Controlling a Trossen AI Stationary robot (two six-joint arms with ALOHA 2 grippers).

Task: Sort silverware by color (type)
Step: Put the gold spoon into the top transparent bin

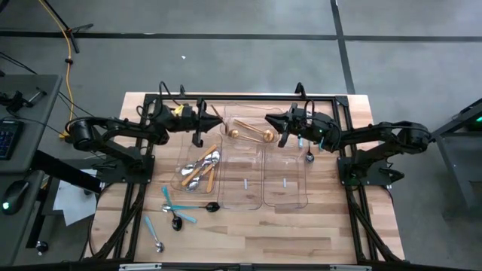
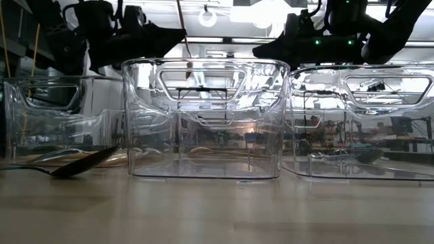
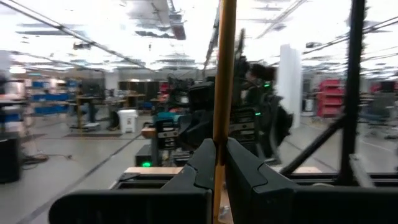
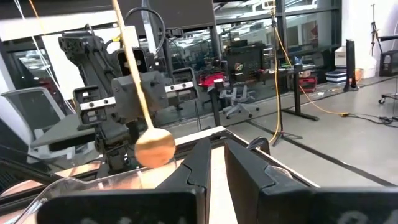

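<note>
My left gripper (image 1: 219,120) hovers over the far end of the trays, shut on a gold spoon (image 4: 154,146) that stands nearly upright, bowl down. My right gripper (image 1: 269,120) faces it from the right, fingers together (image 4: 214,155), and I see nothing between them. Two gold spoons (image 1: 252,134) lie in a clear tray behind the middle one. Orange-handled silverware (image 1: 199,169) lies in the left tray. Teal-handled dark spoons (image 1: 181,213) and a light-blue-handled spoon (image 1: 154,235) lie on the table near the front left. My left gripper pinches the gold spoon's handle (image 3: 221,134) between its two fingers, which reach out about level from the table's left and lie across it. The spoon is lifted clear above the trays. Its handle end rises above the fingers and its bowl hangs below, slightly tilted.
Three clear trays stand side by side mid-table; the right one (image 1: 286,197) holds no silverware. Another spoon (image 1: 309,156) lies on the wood right of it. A dark spoon (image 2: 74,166) lies in front of the left tray. Black frame rails run along the table's sides.
</note>
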